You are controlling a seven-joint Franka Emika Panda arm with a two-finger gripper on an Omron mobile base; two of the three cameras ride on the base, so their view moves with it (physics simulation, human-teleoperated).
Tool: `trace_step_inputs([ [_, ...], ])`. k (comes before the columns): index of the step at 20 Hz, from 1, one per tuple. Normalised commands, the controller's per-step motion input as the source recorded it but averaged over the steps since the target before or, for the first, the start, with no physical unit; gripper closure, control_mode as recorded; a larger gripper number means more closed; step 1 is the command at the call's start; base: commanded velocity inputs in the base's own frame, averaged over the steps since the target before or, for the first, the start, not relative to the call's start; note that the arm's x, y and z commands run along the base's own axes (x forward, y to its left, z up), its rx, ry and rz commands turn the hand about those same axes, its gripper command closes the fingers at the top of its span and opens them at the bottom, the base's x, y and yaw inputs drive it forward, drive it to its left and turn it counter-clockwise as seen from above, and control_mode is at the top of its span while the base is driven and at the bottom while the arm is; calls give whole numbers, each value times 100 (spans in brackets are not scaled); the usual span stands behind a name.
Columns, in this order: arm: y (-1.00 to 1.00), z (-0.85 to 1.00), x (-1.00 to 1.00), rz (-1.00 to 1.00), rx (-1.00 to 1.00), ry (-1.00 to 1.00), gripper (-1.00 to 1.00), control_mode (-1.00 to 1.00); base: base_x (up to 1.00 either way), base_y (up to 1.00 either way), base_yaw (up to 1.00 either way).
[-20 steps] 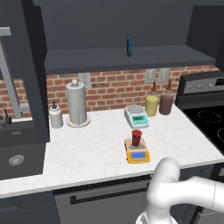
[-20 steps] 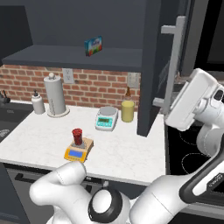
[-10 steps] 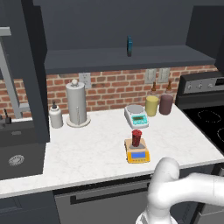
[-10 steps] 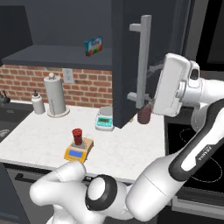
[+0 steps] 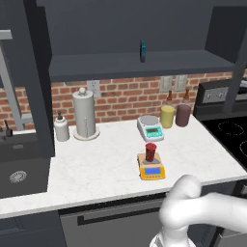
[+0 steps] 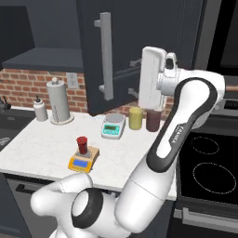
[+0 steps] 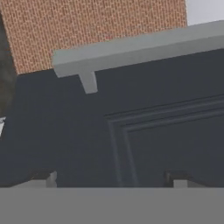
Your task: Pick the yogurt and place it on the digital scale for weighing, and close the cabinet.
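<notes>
The dark red yogurt (image 5: 150, 152) (image 6: 82, 144) stands upright on the orange-yellow digital scale (image 5: 151, 169) (image 6: 83, 159) near the counter's front. My gripper (image 6: 135, 78) (image 7: 109, 181) is raised high and open, its fingertips (image 7: 44, 179) against the outer face of the dark cabinet door (image 6: 135, 42) (image 7: 157, 131). Nothing is between them. The door's silver bar handle (image 6: 106, 56) (image 7: 131, 46) is just left of my hand. The door stands partly swung across the cabinet opening. In the left base view the cabinet (image 5: 120, 29) shows its open shelf.
A slim blue container (image 5: 143, 49) stands on the cabinet shelf. On the counter are a paper towel holder (image 5: 85, 115), a soap bottle (image 5: 61, 128), a white scale (image 5: 150, 128), a yellow jar (image 5: 167, 116) and a dark jar (image 5: 183, 114). The stove (image 6: 209, 162) is on the right, the sink (image 5: 19, 176) on the left.
The cabinet door has swung leftward across the opening, with my hand following it from the right. The yogurt and scale have not moved.
</notes>
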Motion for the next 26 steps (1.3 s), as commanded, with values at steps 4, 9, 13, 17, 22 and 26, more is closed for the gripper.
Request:
trace_step_inputs([
  [4, 75, 0, 60, -32, -1, 6, -100, -100, 0, 0, 0],
  [9, 51, 0, 73, -33, 0, 8, -100, -100, 0, 0, 0],
  [13, 40, 0, 77, -34, 0, 7, -100, -100, 0, 0, 0],
  [17, 40, 0, 78, -39, 0, 7, -100, -100, 0, 0, 0],
  [22, 42, 0, 78, -43, -3, 6, -100, -100, 0, 0, 0],
  [26, 37, 0, 72, -45, -5, 7, -100, -100, 0, 0, 0],
])
